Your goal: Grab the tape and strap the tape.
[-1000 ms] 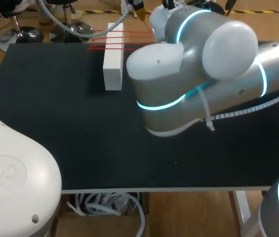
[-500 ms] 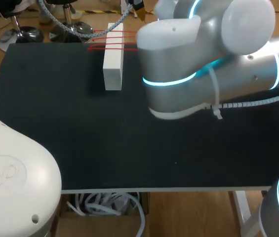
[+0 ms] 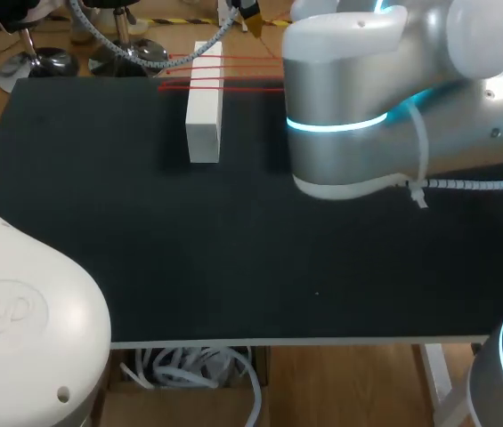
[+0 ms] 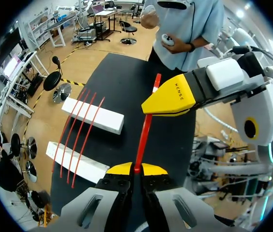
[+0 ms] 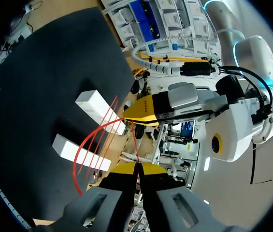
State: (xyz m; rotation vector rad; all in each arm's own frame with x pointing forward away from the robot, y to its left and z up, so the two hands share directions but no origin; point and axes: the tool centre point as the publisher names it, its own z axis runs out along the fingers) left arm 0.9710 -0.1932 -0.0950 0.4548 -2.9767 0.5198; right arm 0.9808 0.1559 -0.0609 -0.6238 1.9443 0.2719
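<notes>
The black table carries 1 long white block lying flat near its far edge. A 2nd white block lies parallel beside it; its support is unclear.

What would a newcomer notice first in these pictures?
A thin red tape runs straight between the left gripper and the right gripper, both shut on it. Nearby, four red strands cross two white rectangular blocks on the black table.

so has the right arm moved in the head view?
Yes. The right arm has swung rightward and toward the far edge, away from the white block.
</notes>
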